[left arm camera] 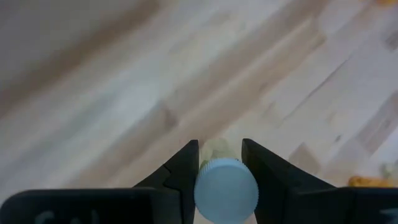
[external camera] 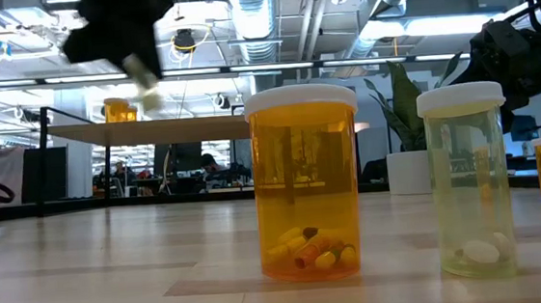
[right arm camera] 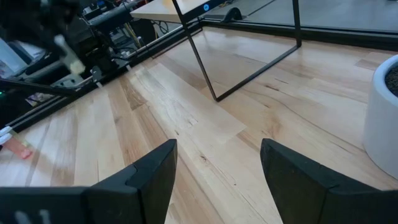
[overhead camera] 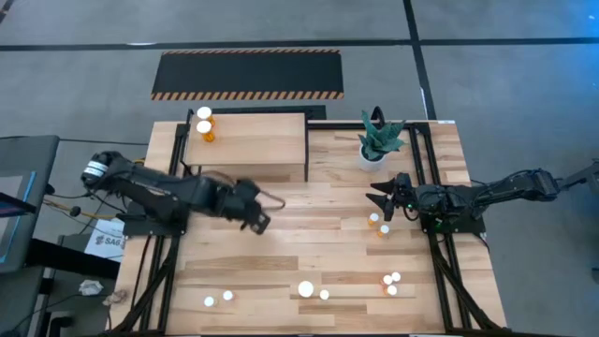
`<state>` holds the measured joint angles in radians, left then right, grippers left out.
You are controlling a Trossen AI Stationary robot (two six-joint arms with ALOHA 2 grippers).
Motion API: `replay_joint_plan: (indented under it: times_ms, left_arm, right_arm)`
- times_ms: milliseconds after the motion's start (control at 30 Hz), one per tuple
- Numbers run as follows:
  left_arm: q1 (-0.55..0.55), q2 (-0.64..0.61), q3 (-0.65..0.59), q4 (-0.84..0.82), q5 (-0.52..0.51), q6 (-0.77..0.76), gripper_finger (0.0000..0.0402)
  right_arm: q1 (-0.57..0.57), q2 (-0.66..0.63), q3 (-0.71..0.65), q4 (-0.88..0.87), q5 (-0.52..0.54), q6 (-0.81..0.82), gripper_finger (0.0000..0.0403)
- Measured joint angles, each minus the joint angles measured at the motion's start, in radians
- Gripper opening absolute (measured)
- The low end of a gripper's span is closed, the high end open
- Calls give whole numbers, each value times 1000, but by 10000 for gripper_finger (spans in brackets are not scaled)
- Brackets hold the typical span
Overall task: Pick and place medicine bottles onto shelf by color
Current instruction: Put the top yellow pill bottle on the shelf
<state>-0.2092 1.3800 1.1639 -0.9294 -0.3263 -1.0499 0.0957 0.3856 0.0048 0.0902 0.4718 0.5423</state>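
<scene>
Jaws on my left gripper point(left arm camera: 219, 180) are clenched on a small pale bottle point(left arm camera: 225, 190) with a round white cap, lifted above the desk point(overhead camera: 309, 239). Farther off, my right gripper point(right arm camera: 217, 177) hangs released beside the plant pot point(overhead camera: 372, 155). Two orange bottles point(overhead camera: 205, 124) stand on the shelf point(overhead camera: 253, 145) corner.

The small white-capped bottle point(left arm camera: 226, 190) between the left gripper's dark fingers point(left arm camera: 180, 180) hid its body, cut off at six o'clock; colour untellable
</scene>
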Motion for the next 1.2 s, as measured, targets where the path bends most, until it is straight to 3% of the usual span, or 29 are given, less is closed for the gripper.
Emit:
replay_joint_plan:
  times_ms: [333,933,1200]
  left_arm:
    - [255,-1,146,-40,61,302,98]
    - [840,22,218,-111,163,895,101]
    - [966,88,218,-100,166,1037,103]
  right_arm:
    - [0,0,0,0,0,0,256]
    - [0,0,0,0,0,0,256]
    - [0,0,0,0,0,0,256]
